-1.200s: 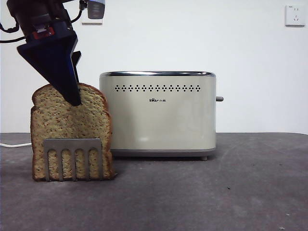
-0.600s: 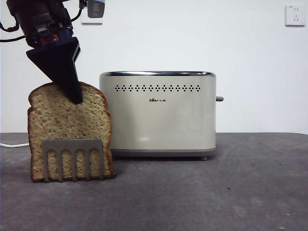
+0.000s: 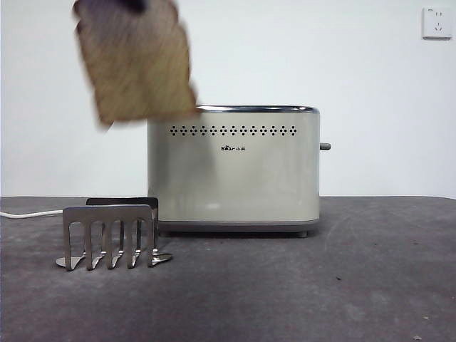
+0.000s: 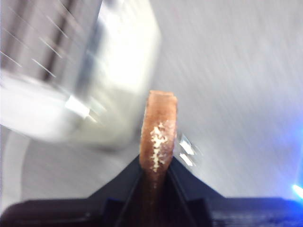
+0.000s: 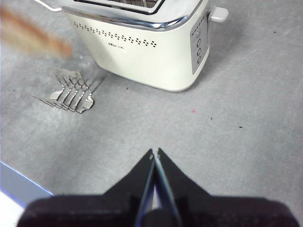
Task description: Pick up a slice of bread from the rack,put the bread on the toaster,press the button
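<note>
The slice of bread (image 3: 137, 60) hangs blurred in the air, high above the rack (image 3: 109, 236) and beside the toaster's left top corner. My left gripper (image 4: 156, 172) is shut on the bread's crust edge (image 4: 158, 137). In the front view only a dark bit of that gripper shows at the top edge. The cream toaster (image 3: 234, 167) stands mid-table, its button (image 3: 325, 146) sticking out of the right side wall. The right wrist view shows the toaster (image 5: 142, 45), the bare rack (image 5: 71, 92) and a blur of bread (image 5: 33, 33). My right gripper (image 5: 155, 153) is shut on nothing, hovering away from the toaster.
A white cable (image 3: 25, 214) runs off the table's left side behind the rack. A white wall socket (image 3: 436, 23) sits at the upper right. A blue-white strip (image 5: 19, 191) marks the table edge in the right wrist view.
The bread has been lifted out of the rack, rising fast and shifting right toward the toaster's top. The rack now stands without bread. The left arm has gone up out of the front view.
</note>
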